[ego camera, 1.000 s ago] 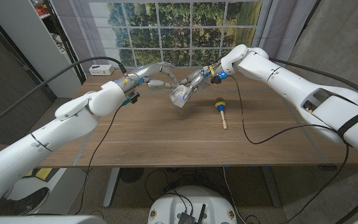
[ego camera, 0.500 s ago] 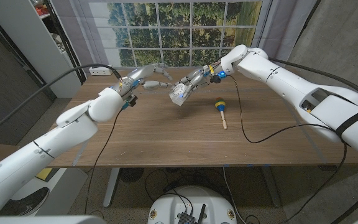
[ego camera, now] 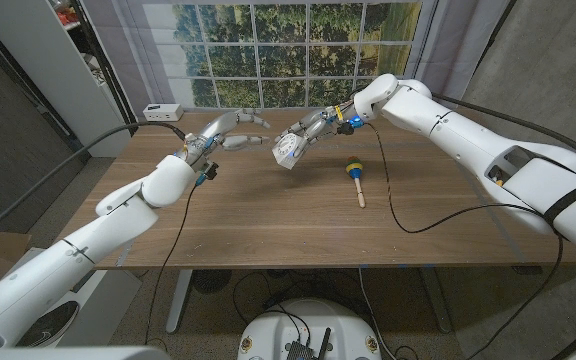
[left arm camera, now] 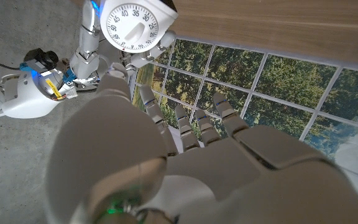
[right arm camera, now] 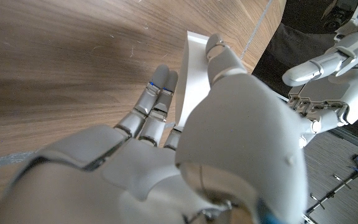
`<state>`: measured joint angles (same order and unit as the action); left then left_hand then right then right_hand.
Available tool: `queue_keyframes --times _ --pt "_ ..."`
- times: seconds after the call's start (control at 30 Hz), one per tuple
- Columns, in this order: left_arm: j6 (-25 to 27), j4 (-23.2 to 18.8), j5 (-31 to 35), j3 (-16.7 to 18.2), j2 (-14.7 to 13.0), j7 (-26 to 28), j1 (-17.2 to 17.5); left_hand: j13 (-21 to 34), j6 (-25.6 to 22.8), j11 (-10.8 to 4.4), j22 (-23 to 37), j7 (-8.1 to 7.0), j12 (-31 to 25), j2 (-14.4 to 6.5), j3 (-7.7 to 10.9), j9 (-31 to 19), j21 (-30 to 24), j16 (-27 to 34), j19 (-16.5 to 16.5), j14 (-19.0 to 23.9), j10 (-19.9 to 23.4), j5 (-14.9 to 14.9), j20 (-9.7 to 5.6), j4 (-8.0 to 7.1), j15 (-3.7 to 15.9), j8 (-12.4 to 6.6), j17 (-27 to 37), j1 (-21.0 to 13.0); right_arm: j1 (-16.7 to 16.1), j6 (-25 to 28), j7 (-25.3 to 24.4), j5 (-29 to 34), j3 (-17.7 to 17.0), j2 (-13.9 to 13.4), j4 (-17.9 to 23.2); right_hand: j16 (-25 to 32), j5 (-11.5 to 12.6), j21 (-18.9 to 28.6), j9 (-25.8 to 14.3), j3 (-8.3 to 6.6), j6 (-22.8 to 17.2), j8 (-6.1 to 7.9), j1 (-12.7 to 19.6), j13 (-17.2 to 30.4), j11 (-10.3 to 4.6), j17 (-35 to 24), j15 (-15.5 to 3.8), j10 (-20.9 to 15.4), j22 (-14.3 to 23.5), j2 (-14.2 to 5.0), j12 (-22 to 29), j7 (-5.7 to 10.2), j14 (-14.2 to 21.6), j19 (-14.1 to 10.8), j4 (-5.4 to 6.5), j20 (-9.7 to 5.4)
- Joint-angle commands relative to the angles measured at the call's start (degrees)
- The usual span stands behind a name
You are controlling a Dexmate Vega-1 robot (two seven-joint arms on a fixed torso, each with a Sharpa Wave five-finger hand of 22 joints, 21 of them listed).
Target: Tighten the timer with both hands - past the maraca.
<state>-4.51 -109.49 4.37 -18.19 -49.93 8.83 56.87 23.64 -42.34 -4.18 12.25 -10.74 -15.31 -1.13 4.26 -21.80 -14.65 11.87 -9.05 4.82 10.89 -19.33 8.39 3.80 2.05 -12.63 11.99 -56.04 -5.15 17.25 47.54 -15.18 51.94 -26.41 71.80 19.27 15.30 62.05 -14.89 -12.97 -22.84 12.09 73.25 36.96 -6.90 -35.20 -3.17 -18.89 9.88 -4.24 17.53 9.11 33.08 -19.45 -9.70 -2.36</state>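
Right hand (ego camera: pixel 313 128) grips the timer (ego camera: pixel 287 151) and holds it raised above the counter (ego camera: pixel 268 215), toward the far middle of the wooden top. Timer is a white box, tilted, dial side turned toward the left hand. In the right wrist view the right hand's fingers (right arm camera: pixel 157 99) and thumb wrap the white casing (right arm camera: pixel 194 74) from behind, with the wood grain beyond.

Left hand (ego camera: pixel 226 132) is off the timer, just beside it on the robot's left, a clear gap between fingertips and casing. Fingers spread and extended toward the timer, nothing in them. Left wrist view: the round dial (left arm camera: pixel 132 25) shows black numerals on a white face, with the left hand's fingers (left arm camera: pixel 194 121) stretched out below it and not touching.

Maraca (ego camera: pixel 354 177) lies on the counter to the robot's right of the timer, nearer the front edge, well apart from both hands. Blue and yellow head points away from the robot, pale wooden handle points toward it.

A black cable (ego camera: pixel 393 195) hangs from the right arm and loops across the counter past the maraca. A small white box (ego camera: pixel 161 112) sits at the far left corner. Behind the counter, a gridded window (ego camera: pixel 288 50) with green trees
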Motion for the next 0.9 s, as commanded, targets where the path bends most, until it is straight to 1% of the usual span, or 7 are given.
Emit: queue_keyframes --times 0.03,0.17,0.3,0.37,0.43,0.67,0.9 --pt "-2.35 3.93 -3.65 -0.92 0.56 -0.86 -0.53 0.21 -0.49 0.07 -0.01 -1.01 -0.1 -0.28 -0.09 0.03 -0.33 0.07 -0.05 -0.33 -0.16 -0.77 -0.14 0.45 0.01 0.16 -0.04 -1.3 -1.23 0.45 -2.36 0.88 -0.29 -1.33 3.05 -0.03 0.24 -0.05 -0.2 -2.8 -0.5 0.3 -4.39 2.49 4.4 -0.19 -9.51 -5.13 -0.04 -3.84 0.19 0.02 0.08 -0.6 2.24 -8.23" --pt "-2.9 4.97 -3.81 -1.8 1.28 -0.81 -1.29 0.21 -2.55 -0.05 0.0 -1.23 -0.36 -0.49 -0.14 0.36 -0.41 0.15 -0.18 -0.14 0.43 -1.36 -0.19 0.79 0.13 -0.41 -0.01 -2.21 -1.59 0.37 -2.88 1.08 -0.38 -1.68 3.72 -0.02 0.24 -0.1 -0.19 -2.85 -0.55 0.3 -4.47 2.51 4.6 -0.24 -9.52 -5.11 -0.04 -3.82 0.16 -0.04 0.1 -0.65 2.21 -8.23" --pt "-3.28 5.69 -4.13 -2.69 1.89 -1.17 -2.05 0.23 -4.63 -0.41 0.02 -0.98 -0.64 -0.7 -0.37 0.77 -0.5 0.3 -0.32 0.23 1.1 -1.88 -0.26 0.86 0.37 -0.88 0.04 -2.68 -1.91 0.45 -3.04 0.96 -0.55 -2.0 4.18 -0.04 0.25 -0.16 -0.18 -2.91 -0.64 0.33 -4.53 2.51 4.45 -0.27 -9.54 -5.09 -0.04 -3.78 0.12 -0.08 0.09 -0.71 2.15 -8.22" --pt "-3.2 5.96 -4.23 -3.12 2.06 -1.45 -2.41 0.23 -5.48 -0.47 0.03 -0.88 -0.71 -0.85 -0.44 0.94 -0.53 0.38 -0.38 0.43 1.27 -2.08 -0.22 0.88 0.54 -1.06 0.06 -2.87 -2.05 0.36 -3.09 0.86 -0.66 -2.1 4.34 -0.06 0.26 -0.19 -0.17 -2.94 -0.63 0.31 -4.61 2.52 4.65 -0.27 -9.5 -5.11 -0.04 -3.76 0.12 -0.09 0.1 -0.74 2.15 -8.21" --pt "-3.19 6.15 -4.26 -3.4 2.27 -1.41 -2.64 0.24 -5.63 -0.35 0.03 -0.84 -0.77 -0.98 -0.45 1.03 -0.57 0.39 -0.45 0.47 1.42 -2.19 -0.28 0.89 0.52 -1.03 0.08 -3.02 -2.15 0.23 -3.05 0.76 -0.74 -2.17 4.46 -0.09 0.26 -0.22 -0.17 -2.99 -0.69 0.33 -4.67 2.53 4.48 -0.27 -9.49 -5.17 -0.04 -3.76 0.13 -0.09 0.09 -0.77 2.14 -8.21" --pt "-3.19 7.2 -4.36 -4.26 3.31 -1.02 -3.75 0.24 -5.92 -0.47 0.05 -0.83 -0.9 -1.3 -0.51 1.3 -0.66 0.47 -0.61 0.69 1.77 -2.51 -0.34 0.94 0.57 -0.89 0.12 -3.42 -2.24 -0.12 -2.84 0.68 -0.76 -2.22 4.52 -0.13 0.29 -0.33 -0.15 -3.12 -0.86 0.36 -4.88 2.57 4.61 -0.29 -9.49 -5.19 -0.05 -3.77 0.11 -0.19 0.12 -0.86 2.12 -8.21" --pt "-2.62 8.06 -4.45 -5.43 3.59 -1.97 -5.02 0.25 -5.95 -0.45 0.07 -0.85 -0.85 -1.43 -0.7 1.47 -0.7 0.46 -0.64 0.71 1.63 -2.72 -0.28 0.88 0.63 -0.72 0.15 -3.52 -2.36 -0.46 -2.57 0.37 -0.88 -2.13 4.36 -0.15 0.32 -0.47 -0.12 -3.28 -0.87 0.33 -5.06 2.57 4.55 -0.38 -9.54 -5.17 -0.05 -3.74 0.03 -0.14 0.15 -0.99 2.03 -8.23"
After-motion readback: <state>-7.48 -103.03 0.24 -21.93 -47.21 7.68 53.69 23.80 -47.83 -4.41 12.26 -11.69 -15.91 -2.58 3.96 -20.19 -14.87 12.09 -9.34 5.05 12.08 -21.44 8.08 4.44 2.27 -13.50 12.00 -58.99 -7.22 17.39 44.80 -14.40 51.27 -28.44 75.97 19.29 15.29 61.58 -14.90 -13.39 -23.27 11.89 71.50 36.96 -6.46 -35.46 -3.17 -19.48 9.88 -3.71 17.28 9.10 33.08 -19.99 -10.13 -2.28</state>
